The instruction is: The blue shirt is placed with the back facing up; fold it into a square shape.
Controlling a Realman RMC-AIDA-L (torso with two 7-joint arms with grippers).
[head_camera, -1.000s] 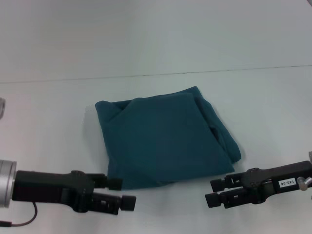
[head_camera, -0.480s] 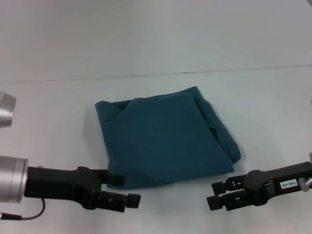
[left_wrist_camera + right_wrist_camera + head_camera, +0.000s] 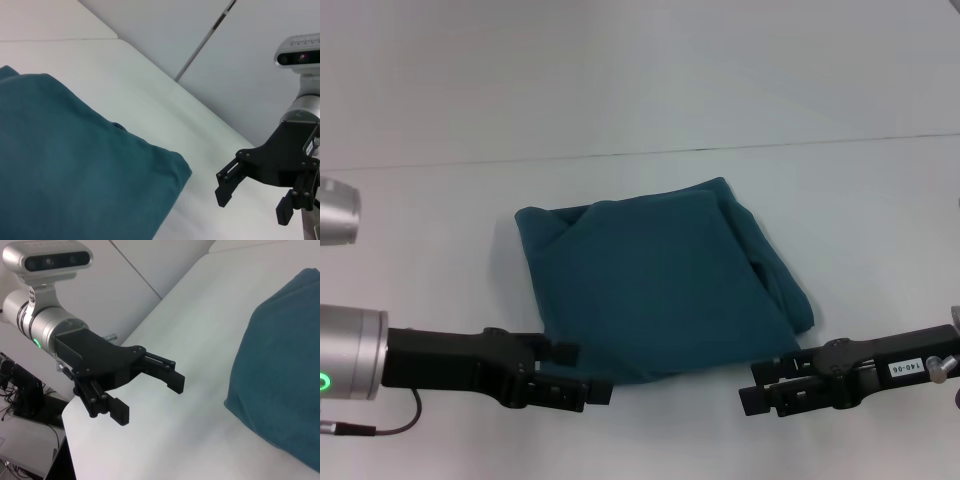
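Teal blue shirt (image 3: 660, 290) lies folded; lettering hidden, both jaws apart.

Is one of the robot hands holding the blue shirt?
No, both the left gripper and right gripper sit open beside the folded blue shirt, gripping nothing.

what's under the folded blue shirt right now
The blue shirt lies folded into a rough square directly on the white table, which shows all around it. Whatever the cloth covers is hidden. The left gripper and right gripper flank its near edge, both open and holding nothing.
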